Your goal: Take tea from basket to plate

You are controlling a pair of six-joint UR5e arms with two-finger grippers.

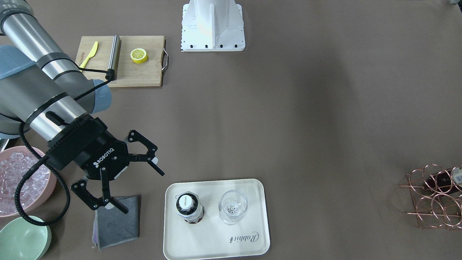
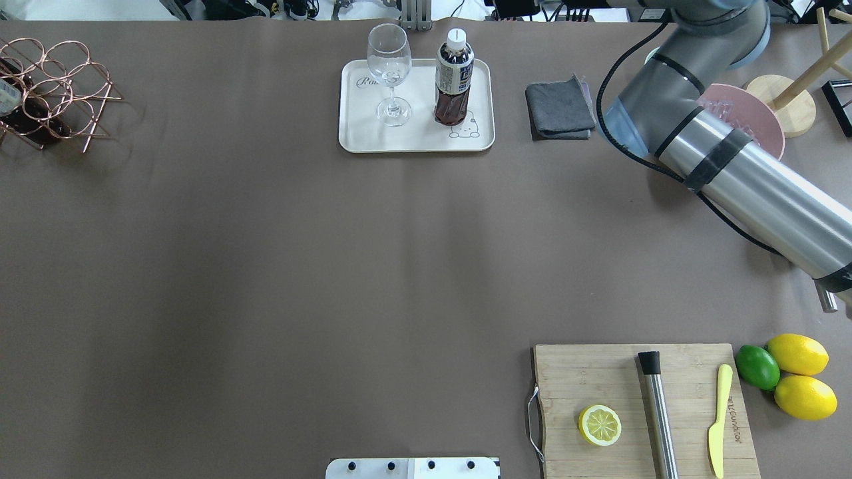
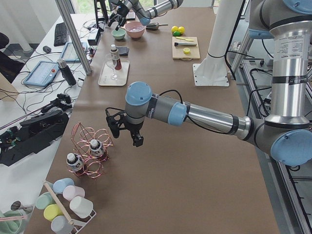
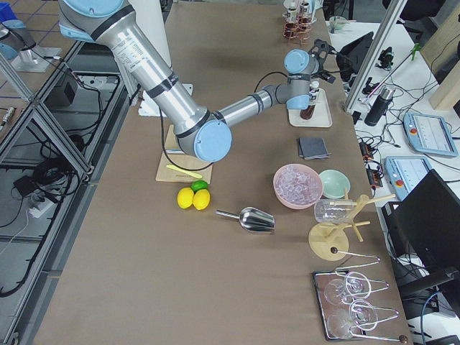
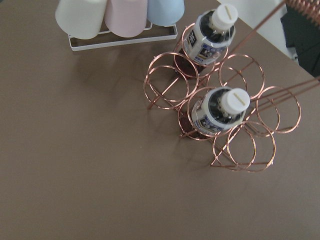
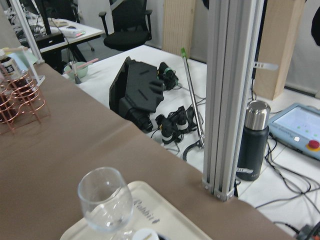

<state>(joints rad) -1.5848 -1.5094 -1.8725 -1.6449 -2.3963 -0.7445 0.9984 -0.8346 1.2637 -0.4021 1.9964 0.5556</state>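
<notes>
One tea bottle (image 1: 189, 208) stands upright on the cream plate (image 1: 209, 240) beside a clear stemmed glass (image 1: 232, 206); it also shows in the overhead view (image 2: 454, 76). My right gripper (image 1: 140, 189) is open and empty, raised over the grey cloth just beside the plate and apart from the bottle. The copper wire basket (image 5: 227, 135) holds two more tea bottles (image 5: 217, 112) upright in its cells. My left gripper (image 3: 124, 129) hovers next to the basket (image 3: 92, 146); it is open.
A grey cloth (image 1: 117, 222), a pink bowl of ice (image 1: 21, 184) and a pale green bowl (image 1: 23, 240) lie by the right arm. A cutting board (image 1: 122, 68) holds a lemon half, a yellow knife and a steel tool. Cups in a rack (image 5: 120, 17) stand beside the basket.
</notes>
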